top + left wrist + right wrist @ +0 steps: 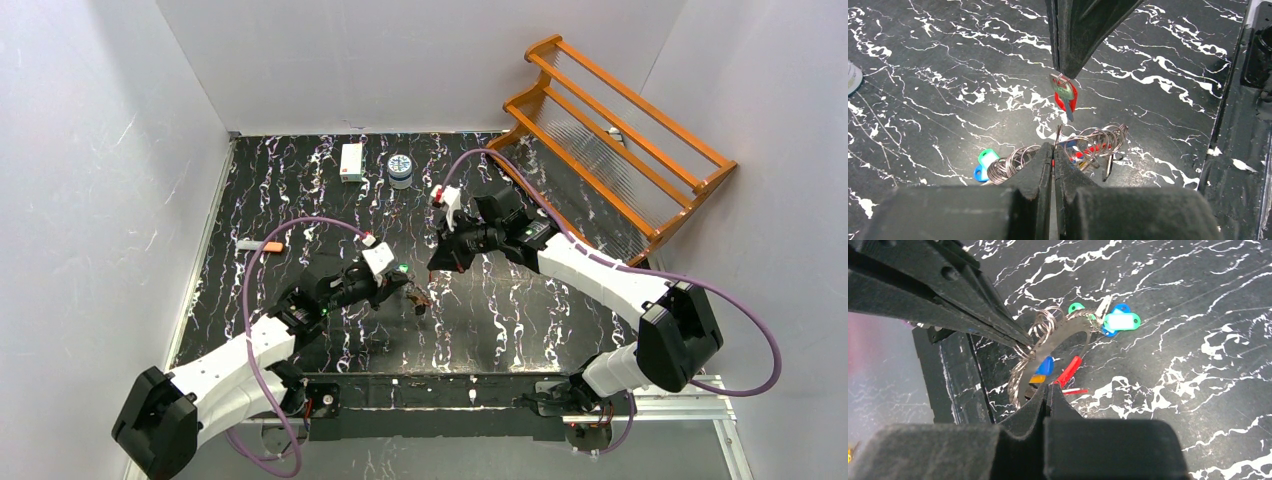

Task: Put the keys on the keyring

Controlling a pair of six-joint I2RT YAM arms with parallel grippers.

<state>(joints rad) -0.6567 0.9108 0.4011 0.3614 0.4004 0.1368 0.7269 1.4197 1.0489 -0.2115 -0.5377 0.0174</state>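
The keyring [1098, 141] is a thin silver ring carrying several small rings and keys with green and blue caps [984, 163]. My left gripper [1053, 146] is shut on the ring and holds it well above the black marbled table [938, 75]. My right gripper [1050, 388] is shut on a red-capped key [1068, 371], which hangs from its tip just beyond the ring in the left wrist view [1066, 96]. In the top view the left gripper [402, 284] and right gripper [434, 269] meet over the key bunch [419, 299]. The right wrist view shows the ring [1058, 335] and a green tag [1121, 321].
An orange wooden rack [620, 130] stands at the back right. A white box [351, 161] and a small round tin [401, 170] sit at the back of the table. An orange-tipped pen [262, 245] lies at the left edge.
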